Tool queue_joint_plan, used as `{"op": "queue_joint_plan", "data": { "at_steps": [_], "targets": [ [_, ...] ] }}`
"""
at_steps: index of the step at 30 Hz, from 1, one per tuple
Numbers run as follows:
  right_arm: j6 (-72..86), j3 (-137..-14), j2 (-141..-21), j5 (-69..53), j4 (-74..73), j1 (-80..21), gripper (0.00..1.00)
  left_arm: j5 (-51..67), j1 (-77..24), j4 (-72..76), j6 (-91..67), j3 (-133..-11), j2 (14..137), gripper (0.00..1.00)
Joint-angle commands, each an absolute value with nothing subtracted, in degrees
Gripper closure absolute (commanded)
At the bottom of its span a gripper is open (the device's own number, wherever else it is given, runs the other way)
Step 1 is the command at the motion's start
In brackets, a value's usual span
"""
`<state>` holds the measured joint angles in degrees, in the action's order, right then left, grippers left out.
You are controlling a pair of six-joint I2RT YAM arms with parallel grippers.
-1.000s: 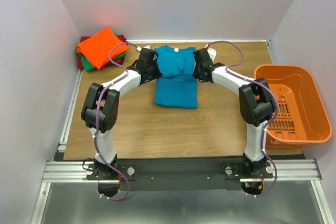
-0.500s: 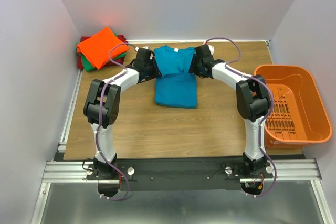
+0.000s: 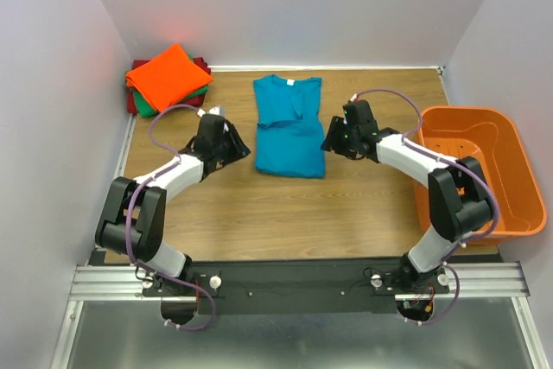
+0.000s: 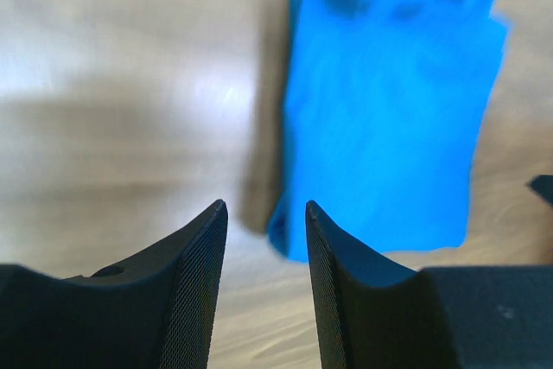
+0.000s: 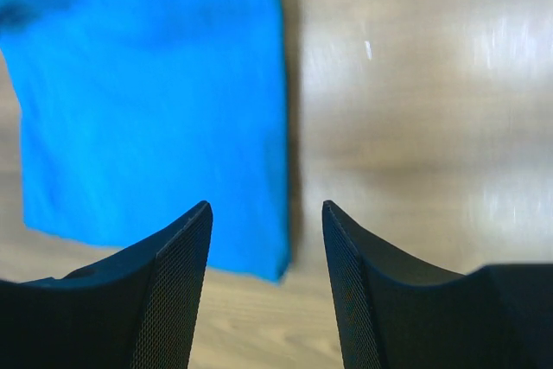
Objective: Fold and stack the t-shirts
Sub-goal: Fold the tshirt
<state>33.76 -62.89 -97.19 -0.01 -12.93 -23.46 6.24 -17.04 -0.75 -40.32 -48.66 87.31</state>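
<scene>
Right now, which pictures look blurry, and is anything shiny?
Left wrist view: blue shirt smeared, fingers sharp. Right wrist view: same blur, with white glare on the table. Top view: crisp, with a red glow on the wall above the orange shirt.

Wooden table (image 3: 259, 213), pale lavender walls (image 3: 285, 6)

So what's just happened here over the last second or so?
Both arms drew back toward their bases from the upper sides of the teal-blue t-shirt. The left gripper and right gripper opened, letting it go, and now hover empty by its lower corners. The shirt lies where it was, sleeves folded in. The stack of folded t-shirts and the orange basket have not moved.
</scene>
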Motion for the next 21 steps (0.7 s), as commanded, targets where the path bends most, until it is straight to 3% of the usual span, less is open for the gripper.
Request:
{"op": "queue_joint_plan", "data": {
  "at_steps": [1,9,10,16,21],
  "targets": [
    [34.5,-55.6,-93.2,-5.7,-9.3,-23.9,0.4,9.0,-18.9,8.3,-41.8,-42.1,85.1,0.51],
    [37.2,-50.3,-94.7,-8.1,-4.1,-26.6,0.42,12.9,-20.0,20.4,-41.7,-35.9,86.2,0.48],
    [37.9,-50.1,-95.1,-8.0,-3.9,-26.9,0.48,12.9,-20.0,21.0,-41.5,-35.9,86.6,0.48],
    [39.4,-48.6,-95.5,-7.7,-3.1,-27.3,0.57,14.1,-20.5,23.9,-40.3,-35.1,88.2,0.53],
    [40.2,-47.7,-95.5,-7.6,-2.9,-27.3,0.57,14.3,-21.4,24.0,-39.3,-34.7,89.6,0.55]
  ]
}}
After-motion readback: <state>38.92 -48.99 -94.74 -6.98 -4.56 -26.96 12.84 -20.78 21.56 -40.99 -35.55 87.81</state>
